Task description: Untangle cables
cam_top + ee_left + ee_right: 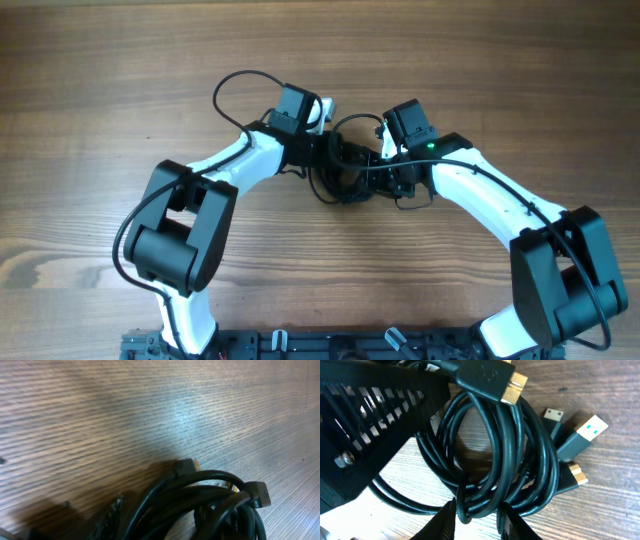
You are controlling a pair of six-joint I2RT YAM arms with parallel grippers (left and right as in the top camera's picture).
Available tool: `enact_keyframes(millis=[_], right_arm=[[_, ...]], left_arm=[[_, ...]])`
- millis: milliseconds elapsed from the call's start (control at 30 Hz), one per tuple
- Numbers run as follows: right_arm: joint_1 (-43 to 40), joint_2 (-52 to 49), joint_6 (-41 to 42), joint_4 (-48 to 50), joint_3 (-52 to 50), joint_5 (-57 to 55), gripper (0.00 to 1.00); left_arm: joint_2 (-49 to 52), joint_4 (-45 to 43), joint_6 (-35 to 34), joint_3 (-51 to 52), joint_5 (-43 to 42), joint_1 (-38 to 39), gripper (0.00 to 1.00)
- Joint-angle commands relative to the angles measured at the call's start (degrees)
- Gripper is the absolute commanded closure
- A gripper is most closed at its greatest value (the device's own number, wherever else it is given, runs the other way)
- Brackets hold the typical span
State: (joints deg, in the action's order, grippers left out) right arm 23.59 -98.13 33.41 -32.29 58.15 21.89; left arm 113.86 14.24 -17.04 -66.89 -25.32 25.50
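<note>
The cables (345,172) lie as one black coiled bundle on the wooden table, between my two grippers. In the right wrist view the cables (510,460) loop between my fingers, and my right gripper (477,521) is part open around a few strands at the coil's lower edge. Several plugs fan out to the right, one with a blue tongue (587,430) and one gold-tipped plug (512,387) on top. My left gripper (330,158) reaches into the bundle from the left. In its own view the cables (200,502) fill the bottom edge beside one dark finger (111,512), and the other finger is hidden.
A thick black arm wire (232,88) arcs over the table behind the left wrist. The left gripper's ribbed black body (370,425) lies over the coil's upper left. Both arm bases (330,345) stand at the near edge.
</note>
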Motion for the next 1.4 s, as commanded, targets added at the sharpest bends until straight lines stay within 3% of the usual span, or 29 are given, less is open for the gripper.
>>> enact_keyframes(millis=[0,433,600,767,833,1000,1100,1233,1367], right_arm=[[0.35,-0.02,4.26,-0.11,-2.19,-1.2,0.71],[0.35,-0.02,7.28,3.15,-4.5,-0.26,0.73],[0.35,-0.02,7.28,6.34,-4.5,2.67,0.74],[0.35,-0.02,7.04,9.09,-4.5,4.15,0.68],[0.35,-0.02,6.14,12.68,-4.5,9.05,0.67],[0.28,-0.02,3.17,17.92,-4.48,12.68,0.59],[0.26,0.09,0.83,17.97,-3.74,12.72,0.51],[0.28,0.87,-3.17,14.93,0.22,12.46,0.5],[0.61,1.86,-6.56,9.99,4.96,12.24,0.51]], left_arm=[[1.92,-0.63,-0.07,-0.83,0.31,1.7,0.51],[2.19,6.38,0.17,-0.83,0.28,2.12,0.57],[2.21,8.61,5.33,-0.83,0.28,3.37,0.58],[2.21,12.2,7.5,-0.83,0.31,4.13,0.59],[2.19,13.2,7.48,-0.85,0.33,3.93,0.65],[2.19,16.0,7.48,-1.22,2.1,1.66,0.92],[2.19,19.19,7.54,-2.08,4.09,-1.31,0.95],[2.19,20.0,7.65,-2.29,3.72,-6.84,0.96],[2.19,19.06,7.67,-2.29,-2.91,-11.39,0.96]])
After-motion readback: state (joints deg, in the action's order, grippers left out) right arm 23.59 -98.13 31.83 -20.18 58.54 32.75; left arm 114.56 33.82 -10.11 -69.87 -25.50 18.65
